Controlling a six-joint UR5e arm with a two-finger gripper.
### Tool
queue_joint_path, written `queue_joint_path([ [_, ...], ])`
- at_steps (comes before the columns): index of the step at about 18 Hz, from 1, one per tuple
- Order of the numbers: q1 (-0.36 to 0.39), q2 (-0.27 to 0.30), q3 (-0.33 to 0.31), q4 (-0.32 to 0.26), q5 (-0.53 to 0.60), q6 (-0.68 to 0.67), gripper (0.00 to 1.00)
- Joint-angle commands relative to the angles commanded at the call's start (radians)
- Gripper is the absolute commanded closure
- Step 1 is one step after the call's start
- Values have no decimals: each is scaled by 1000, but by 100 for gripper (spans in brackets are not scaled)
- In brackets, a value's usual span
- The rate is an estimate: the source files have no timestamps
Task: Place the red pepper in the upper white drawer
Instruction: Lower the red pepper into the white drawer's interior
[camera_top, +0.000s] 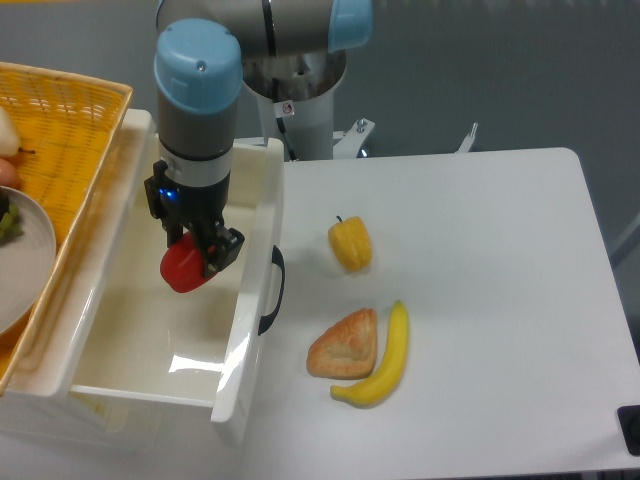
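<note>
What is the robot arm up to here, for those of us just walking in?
The arm's claw is shut on the red pepper and holds it over the inside of the open upper white drawer. The pepper has not been let go. Out on the table lie a yellow pepper, a pastry and a banana, all untouched.

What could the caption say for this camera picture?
The gripper holds the red pepper over the open upper white drawer, with a yellow pepper on the table.

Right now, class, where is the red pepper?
The red pepper is on the left of the view, held in the gripper over the open upper white drawer, left of its dark handle.
</note>
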Motion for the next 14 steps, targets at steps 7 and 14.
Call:
queue_joint_path([
  [7,0,-28,-2,34,2,0,70],
  [14,-8,-45,-2,37,2,2,60],
])
